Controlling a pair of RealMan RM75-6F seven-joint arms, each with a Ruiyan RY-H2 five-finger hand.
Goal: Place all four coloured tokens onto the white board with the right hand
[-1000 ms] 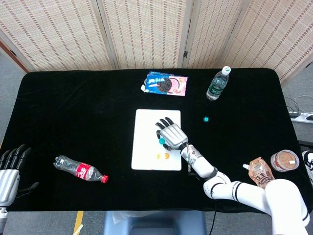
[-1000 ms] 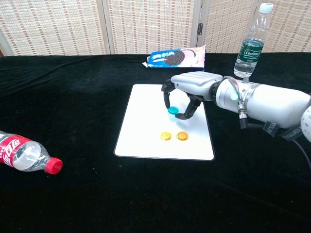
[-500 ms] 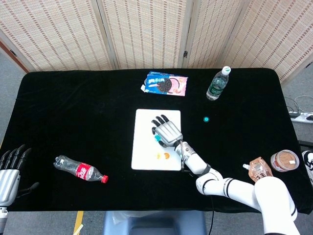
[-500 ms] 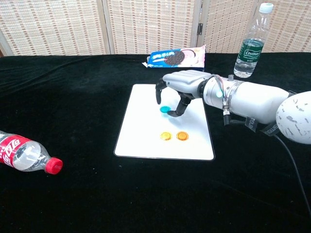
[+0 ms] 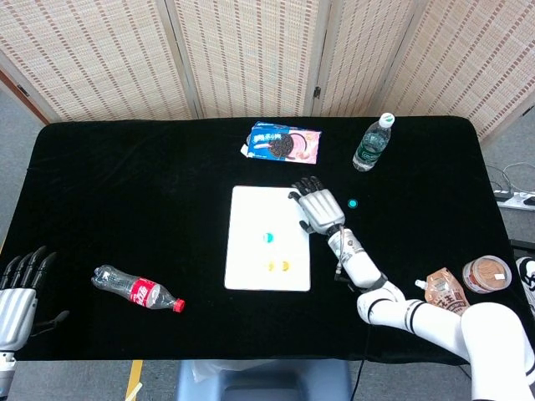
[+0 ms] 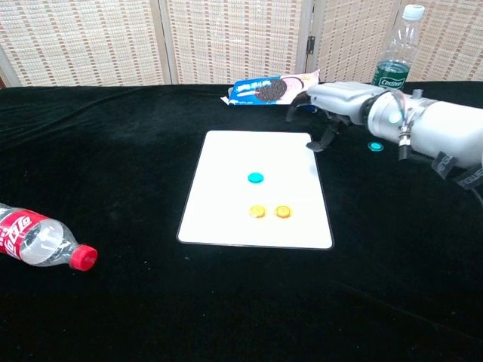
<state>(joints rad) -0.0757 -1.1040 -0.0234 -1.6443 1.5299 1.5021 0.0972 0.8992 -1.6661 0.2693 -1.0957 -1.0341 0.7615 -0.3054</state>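
1. The right hand (image 5: 317,205) is seen above the right edge of the white board (image 5: 251,213), near its far corner; nothing is held in it and its fingers are spread and slightly curled, pointing down.
2. In the chest view the same right hand (image 6: 324,113) is shown raised off the table, with its fingertips (image 6: 315,146) just past the board's (image 6: 219,188) right rim.
3. A teal token (image 5: 268,237) is found lying flat on the board, apart from the hand; it appears in the chest view too (image 6: 256,178).
4. Two orange tokens (image 5: 278,266) are seen side by side on the board nearer the robot, just below the teal one (image 6: 270,212).
5. A second teal token (image 5: 353,203) is seen on the black table (image 5: 125,192), off the board and just right of the hand (image 6: 375,146).
6. The left hand (image 5: 18,292) is seen at the table's near left edge, holding nothing, fingers extended.
7. A cookie packet (image 5: 284,143) and a water bottle (image 5: 372,142) are placed at the far side; a cola bottle (image 5: 138,289) is lying on its side at the left.
8. A pouch (image 5: 443,292) and a round tub (image 5: 487,273) are placed at the right edge.
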